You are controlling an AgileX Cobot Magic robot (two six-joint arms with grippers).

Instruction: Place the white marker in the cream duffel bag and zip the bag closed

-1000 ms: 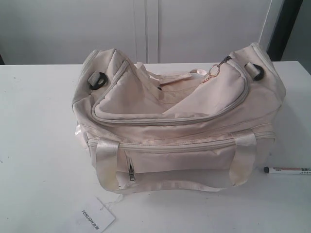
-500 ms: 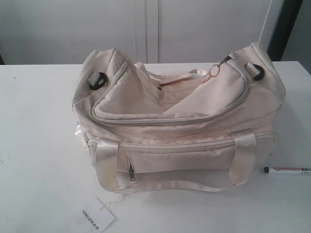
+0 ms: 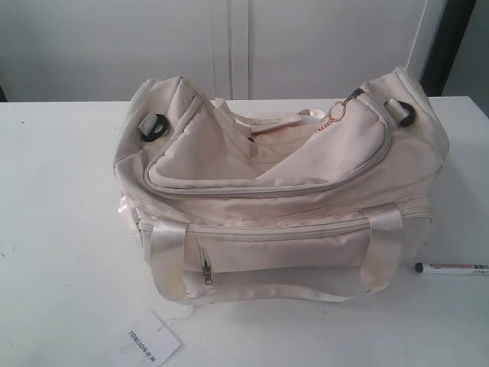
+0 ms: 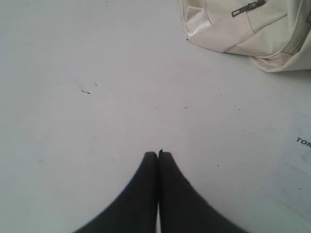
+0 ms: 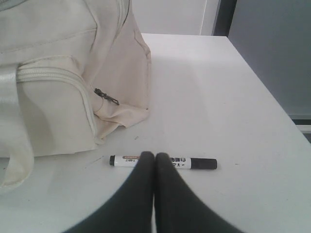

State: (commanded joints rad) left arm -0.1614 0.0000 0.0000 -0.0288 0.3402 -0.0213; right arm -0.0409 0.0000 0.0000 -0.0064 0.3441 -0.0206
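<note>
We see the cream duffel bag (image 3: 283,191) in the middle of the white table (image 3: 61,229). Its gold ring pull (image 3: 338,110) is at the end of the curved top zipper on the right arm's side. The top flap sags, and a gap shows behind it.

The white marker (image 3: 452,268) lies flat on the table, near the bag's front corner on the right arm's side. It does not touch the bag. Past the marker there is a strip of bare table, then the table's edge.

The right tool (image 5: 154,155) has its two fingers pressed together and holds nothing. It is well above the table, short of the marker, and hides the marker's middle from its wrist camera. It does not touch the marker.

The left tool (image 4: 158,154) is also pressed together and empty. It is high above the table, well back from the bag's other front corner and the white hang tag (image 3: 150,340). On this side of the bag there is a wide stretch of bare table.
</note>
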